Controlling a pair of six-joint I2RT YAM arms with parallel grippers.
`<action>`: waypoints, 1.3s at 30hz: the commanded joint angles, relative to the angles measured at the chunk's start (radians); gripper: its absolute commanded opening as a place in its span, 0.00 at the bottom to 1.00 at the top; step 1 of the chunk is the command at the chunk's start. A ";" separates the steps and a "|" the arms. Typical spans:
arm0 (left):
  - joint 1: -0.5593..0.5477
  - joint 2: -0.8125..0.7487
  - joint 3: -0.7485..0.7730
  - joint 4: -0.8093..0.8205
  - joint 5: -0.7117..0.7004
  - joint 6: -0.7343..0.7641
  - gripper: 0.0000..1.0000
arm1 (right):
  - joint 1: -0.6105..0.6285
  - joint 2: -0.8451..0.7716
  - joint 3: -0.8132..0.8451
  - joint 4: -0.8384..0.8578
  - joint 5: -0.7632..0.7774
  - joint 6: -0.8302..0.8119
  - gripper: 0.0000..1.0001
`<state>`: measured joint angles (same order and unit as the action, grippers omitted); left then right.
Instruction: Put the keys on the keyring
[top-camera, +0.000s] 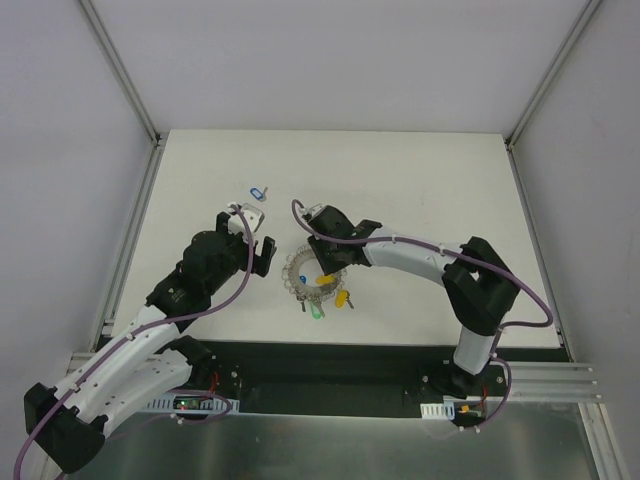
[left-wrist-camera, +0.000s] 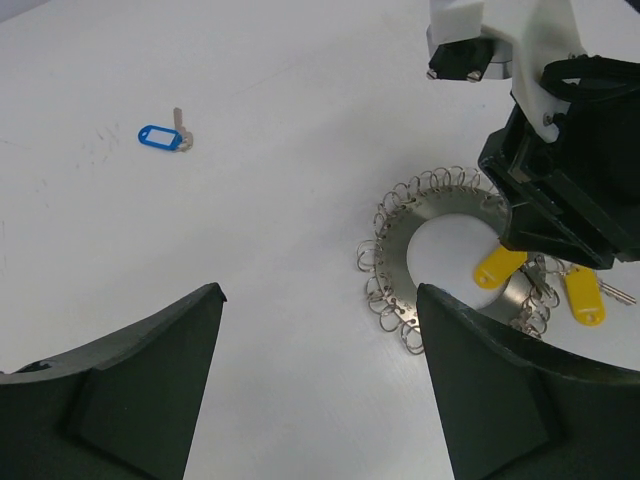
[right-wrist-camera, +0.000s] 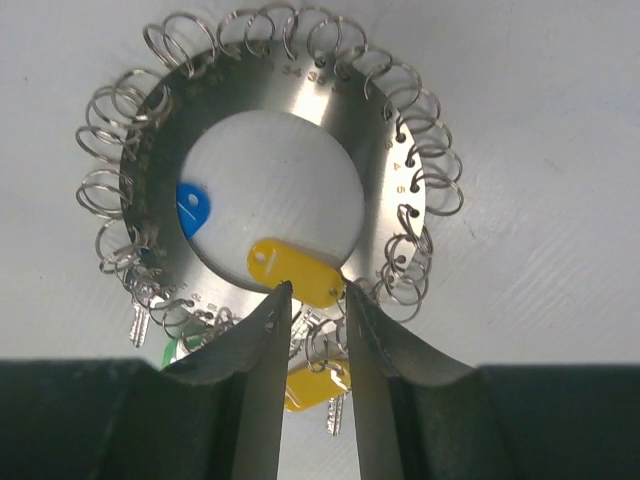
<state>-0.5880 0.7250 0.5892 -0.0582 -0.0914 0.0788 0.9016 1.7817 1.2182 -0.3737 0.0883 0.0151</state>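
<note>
My right gripper (right-wrist-camera: 312, 295) hangs over the keyring (right-wrist-camera: 385, 130) on the white table (right-wrist-camera: 540, 120), jaws drawn close and seemingly pinching the yellow-tagged key (right-wrist-camera: 290, 268) at the ring's hole, while my left gripper (left-wrist-camera: 320, 295) stands spread wide nearby, the blue-tagged key (left-wrist-camera: 162, 137) lying well apart.

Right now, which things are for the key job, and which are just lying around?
For the job:
keyring
loose blue-tagged key
yellow-tagged key at the right end effector
second yellow-tagged key
green-tagged key
blue tag inside the ring
left end effector, open and empty

Just there:
table
back wall
metal rail
</note>
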 joint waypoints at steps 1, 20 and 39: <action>0.001 -0.019 0.001 0.012 -0.040 -0.001 0.78 | 0.020 0.047 0.075 -0.079 0.099 0.011 0.31; -0.038 -0.085 -0.011 0.014 -0.021 -0.047 0.79 | 0.036 0.087 0.069 -0.166 0.148 0.074 0.28; -0.038 -0.067 -0.011 0.023 0.016 -0.042 0.79 | 0.036 -0.116 0.044 -0.051 0.154 -0.053 0.01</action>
<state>-0.6220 0.6655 0.5777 -0.0582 -0.1040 0.0414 0.9321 1.8370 1.2587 -0.4934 0.2222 0.0387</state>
